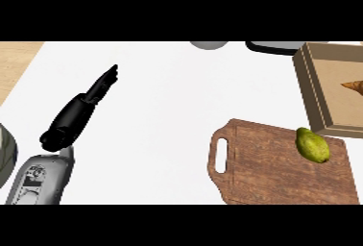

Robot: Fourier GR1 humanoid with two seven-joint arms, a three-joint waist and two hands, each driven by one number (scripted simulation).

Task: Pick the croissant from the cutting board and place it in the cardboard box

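Near: brown wooden cutting board with handle slot (269,166) on white counter (163,105), yellow-green pear (312,144) on its far right part. Left side: grey forearm (42,178), black left hand (68,121), fingers straight, together, holding nothing. Farther right: tan cardboard box (315,91) at board's far corner; golden-brown croissant (355,86) lying inside, partly cut off by view's edge.

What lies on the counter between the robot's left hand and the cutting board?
Nothing: the head view shows bare white counter between left hand and cutting board.
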